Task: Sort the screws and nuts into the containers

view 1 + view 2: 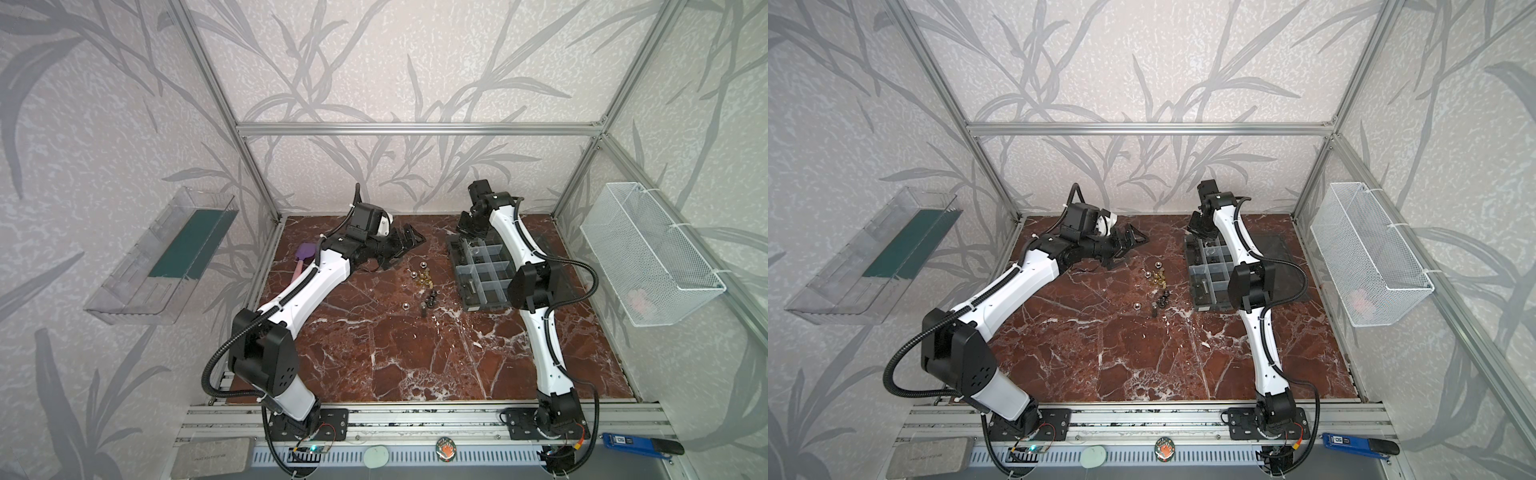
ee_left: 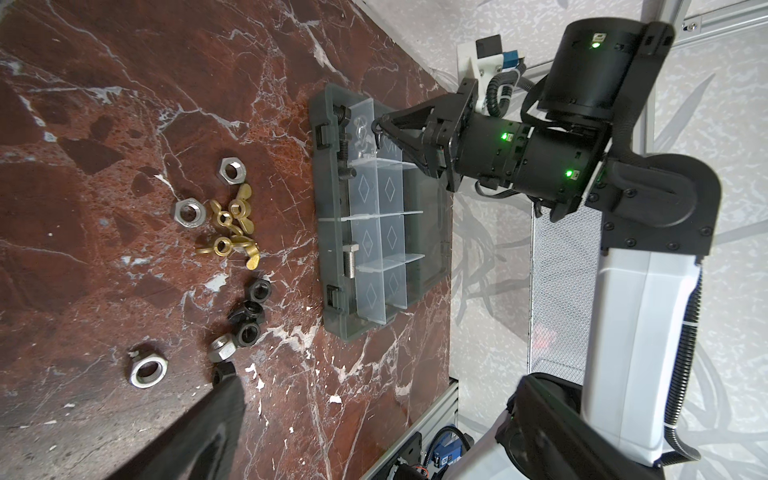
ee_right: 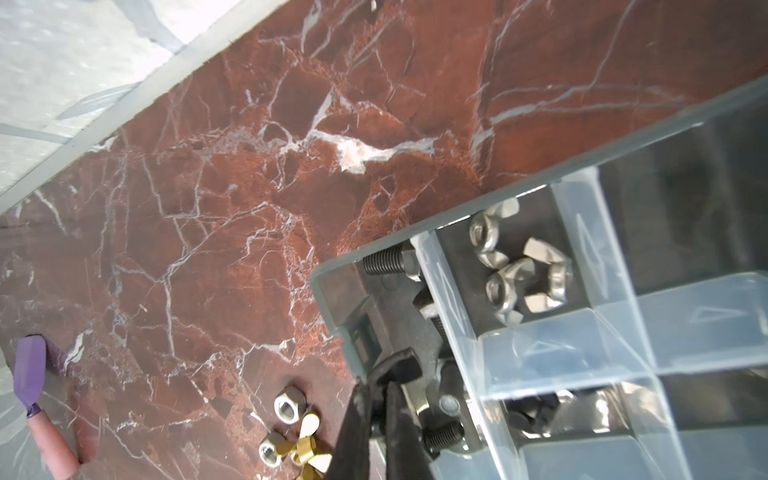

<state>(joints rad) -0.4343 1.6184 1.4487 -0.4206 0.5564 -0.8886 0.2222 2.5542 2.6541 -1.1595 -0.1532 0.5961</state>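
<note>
Loose nuts [image 1: 422, 278] lie mid-table: silver hex nuts [image 2: 189, 212], brass wing nuts [image 2: 232, 224] and black nuts [image 2: 249, 311]. The grey organizer box [image 2: 328, 232] stands to their right, with its containers open. One edge compartment holds black screws [image 2: 345, 149] and a silver screw [image 2: 351, 259]. Another holds silver wing nuts [image 3: 519, 270]. My right gripper [image 3: 380, 372] hangs shut over the box's far end, a small black piece at its tips; I cannot tell if it is held. My left gripper [image 2: 380, 378] is open, raised well above the table beside the pile, holding nothing.
A purple spatula [image 1: 305, 255] lies at the back left of the marble top, behind my left arm. The white wire basket [image 1: 648, 249] hangs on the right wall and the clear shelf [image 1: 166, 257] on the left. The box's lid [image 1: 1279, 257] lies flat beneath my right arm.
</note>
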